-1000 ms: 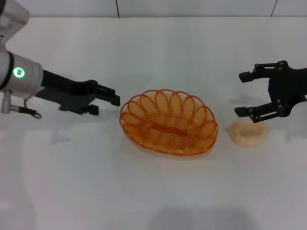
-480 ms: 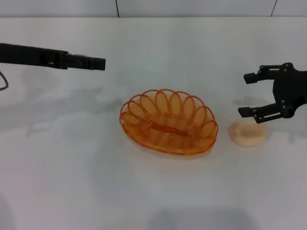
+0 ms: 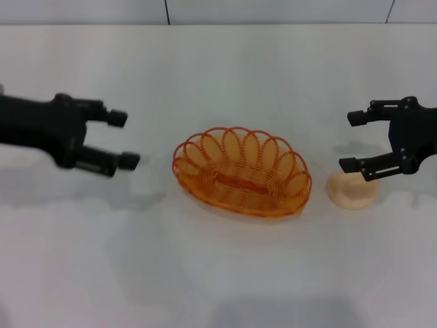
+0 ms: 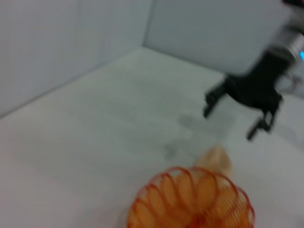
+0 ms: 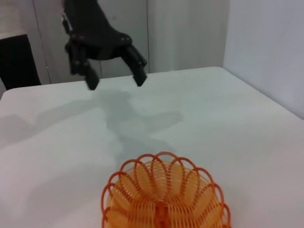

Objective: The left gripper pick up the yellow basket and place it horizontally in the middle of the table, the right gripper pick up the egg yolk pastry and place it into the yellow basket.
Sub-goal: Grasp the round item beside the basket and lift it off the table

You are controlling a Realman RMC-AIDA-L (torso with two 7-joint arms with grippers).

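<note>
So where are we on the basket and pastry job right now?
Done: the yellow basket sits lengthwise mid-table, and the left gripper is open and clear of it on the robot's left. In hand: the right gripper is open just above the egg yolk pastry, not gripping it. Left: grasp the pastry and put it in the basket, which holds nothing so far.
</note>
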